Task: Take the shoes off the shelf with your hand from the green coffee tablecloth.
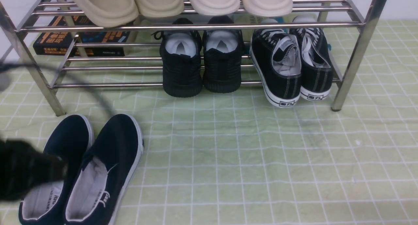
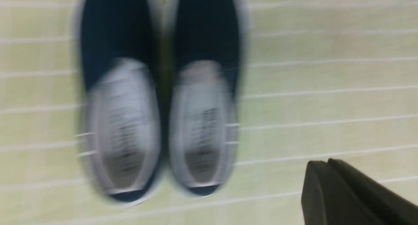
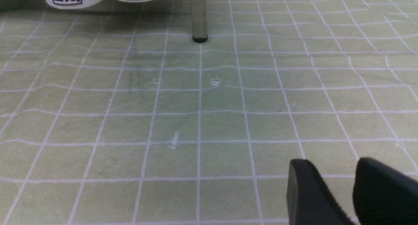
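We see the pair of navy-blue slip-on canvas shoes with white rubber soles and light grey lining (image 1: pixel 125 143) lying side by side on the pale green cloth with a grid of thin white lines (image 1: pixel 228 146), near the foot of the left front leg of the shiny chrome metal-tube rack (image 1: pixel 192 85). Their toes point towards the rack and their heels towards us; in our front view they touch along part of their inner sides. We have our black left claw (image 2: pixel 323 163) closed, its fingers together with nothing between them, beside the shoes and above the cloth; in the front view its dark, blurred shape covers part of the left shoe. Our black right claw (image 3: pixel 329 163) stands slightly parted over the cloth, holding nothing, well apart from the slip-ons. On the rack's lower tier we find the all-black knit shoes (image 1: pixel 202 68) around the middle and the black lace-up sneakers with white stitching (image 1: pixel 290 68) near its right end. Two pairs of pale slippers, one beige (image 1: pixel 107 4) and one cream (image 1: pixel 240 1), rest on the upper tier. Dark books with orange and blue covers (image 1: pixel 81 42) lie behind the bars at the rack's left end.
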Tool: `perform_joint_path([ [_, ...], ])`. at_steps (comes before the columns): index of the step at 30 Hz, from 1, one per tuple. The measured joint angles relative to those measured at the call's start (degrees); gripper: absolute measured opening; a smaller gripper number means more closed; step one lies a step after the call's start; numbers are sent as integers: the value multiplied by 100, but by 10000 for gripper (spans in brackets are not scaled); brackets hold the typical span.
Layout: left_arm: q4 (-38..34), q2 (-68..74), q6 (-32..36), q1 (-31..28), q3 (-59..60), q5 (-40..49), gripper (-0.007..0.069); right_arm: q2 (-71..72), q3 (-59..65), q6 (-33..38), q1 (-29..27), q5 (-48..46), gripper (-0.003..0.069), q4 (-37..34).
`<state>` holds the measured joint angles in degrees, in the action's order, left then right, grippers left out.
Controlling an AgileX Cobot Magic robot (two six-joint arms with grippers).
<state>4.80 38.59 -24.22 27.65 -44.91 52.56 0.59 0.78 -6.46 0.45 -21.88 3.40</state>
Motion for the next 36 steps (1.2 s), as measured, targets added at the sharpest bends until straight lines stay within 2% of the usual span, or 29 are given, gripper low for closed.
perform_joint_path([
  [1, -192, -500, -13, 0, 469, -535, 1, 0, 0, 0, 0, 0, 239, 0],
  [2, -192, -500, -13, 0, 469, -631, 1, 0, 0, 0, 0, 0, 239, 0],
  [3, -349, -1197, -25, 0, 1202, -1400, 1, 0, 0, 0, 0, 0, 239, 0],
  [4, -358, -1269, -25, 0, 1280, -1587, 1, 0, 0, 0, 0, 0, 239, 0],
  [5, -394, -1811, -31, 0, 1800, -2142, 1, 0, 0, 0, 0, 0, 239, 0],
  [10, -426, -2882, -38, 0, 3026, -3086, 1, 0, 0, 0, 0, 0, 239, 0],
  [15, -435, -3307, -38, 0, 3625, -3242, 1, 0, 0, 0, 0, 0, 239, 0],
  [19, -120, -3341, -38, 0, 3986, -3213, 6, 0, 0, 0, 0, 0, 239, 0],
  [28, 389, -3341, 6, -21, 4052, -3171, 17, 0, 0, 0, 0, 0, 239, 0],
  [30, 404, -3341, 98, -119, 4052, -3157, 18, 0, 0, 0, 0, 0, 239, 0],
  [36, 355, -3341, 967, -1213, 4058, -3149, 18, 0, 0, 0, 0, 0, 239, 0],
])
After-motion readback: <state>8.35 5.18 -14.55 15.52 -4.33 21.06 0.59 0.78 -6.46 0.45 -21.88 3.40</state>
